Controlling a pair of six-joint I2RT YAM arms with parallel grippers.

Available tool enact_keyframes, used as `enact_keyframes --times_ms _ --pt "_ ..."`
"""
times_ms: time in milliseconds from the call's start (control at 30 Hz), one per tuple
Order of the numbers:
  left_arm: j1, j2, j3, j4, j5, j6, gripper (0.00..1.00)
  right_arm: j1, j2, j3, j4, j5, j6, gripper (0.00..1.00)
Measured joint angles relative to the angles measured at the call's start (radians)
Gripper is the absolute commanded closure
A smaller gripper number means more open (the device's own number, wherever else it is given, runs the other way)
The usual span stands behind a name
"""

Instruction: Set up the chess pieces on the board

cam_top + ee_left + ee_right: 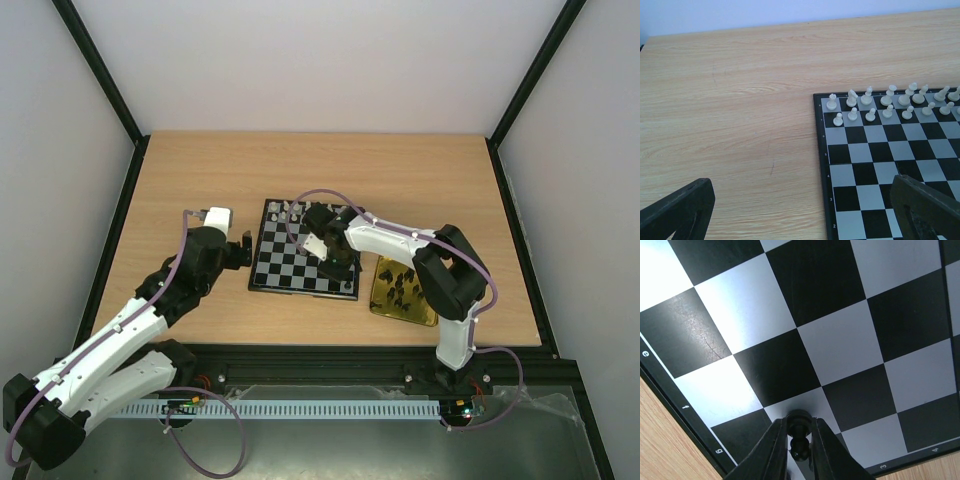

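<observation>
The checkered board [285, 262] lies mid-table, with several white pieces [290, 211] in two rows along its far edge; they also show in the left wrist view [888, 103]. My right gripper [337, 268] is low over the board's near right part, shut on a black pawn [800, 434] that it holds just above or on a white square. Several black pieces [403, 284] lie on the gold tray [385, 298]. My left gripper [243, 250] is open and empty at the board's left edge [821, 165]; its dark fingers [680, 210] straddle that edge.
The gold tray sits right of the board near the table's front edge. Bare wood [740, 100] lies left of and behind the board. Black frame posts [110, 90] stand at the table's back corners.
</observation>
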State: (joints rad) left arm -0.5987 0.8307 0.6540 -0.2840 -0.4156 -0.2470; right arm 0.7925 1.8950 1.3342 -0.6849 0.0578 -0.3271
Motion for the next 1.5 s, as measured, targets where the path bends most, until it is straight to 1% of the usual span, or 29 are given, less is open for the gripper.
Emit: enact_keyframes --times_ms 233,400,533,700,833,933,1000,1133,1200,1300,1500 --pt "0.0 0.0 0.0 0.0 0.0 0.0 0.01 0.0 0.0 0.0 0.002 0.004 0.006 0.71" --pt "0.0 0.0 0.0 0.0 0.0 0.0 0.01 -0.001 -0.018 0.004 -0.005 0.007 0.022 0.69" --pt "0.0 0.009 0.0 0.001 0.002 0.0 0.01 -0.032 -0.117 -0.004 -0.009 -0.006 0.035 0.69" --pt "0.0 0.033 0.0 -0.003 0.012 0.001 0.01 -0.172 -0.302 -0.086 0.004 -0.032 0.046 0.69" --pt "-0.008 0.055 0.019 -0.051 0.029 -0.01 0.01 -0.336 -0.455 -0.227 0.011 -0.049 0.051 0.69" --pt "-0.012 0.061 0.035 -0.068 0.08 -0.009 0.01 -0.452 -0.544 -0.322 0.01 -0.054 0.047 0.69" --pt "-0.02 0.071 0.04 -0.068 0.118 -0.007 0.01 -0.536 -0.593 -0.376 0.006 -0.058 0.037 0.69" --pt "-0.048 0.14 0.05 -0.066 0.16 0.001 0.01 -0.668 -0.626 -0.432 0.001 -0.074 0.0 0.69" --pt "-0.069 0.183 0.05 -0.066 0.179 0.01 0.01 -0.706 -0.631 -0.454 -0.004 -0.08 -0.02 0.69" --pt "-0.087 0.222 0.05 -0.067 0.2 0.019 0.01 -0.729 -0.633 -0.48 -0.016 -0.094 -0.047 0.67" --pt "-0.093 0.213 0.05 -0.065 0.239 0.019 0.01 -0.734 -0.633 -0.52 -0.041 -0.139 -0.09 0.67"
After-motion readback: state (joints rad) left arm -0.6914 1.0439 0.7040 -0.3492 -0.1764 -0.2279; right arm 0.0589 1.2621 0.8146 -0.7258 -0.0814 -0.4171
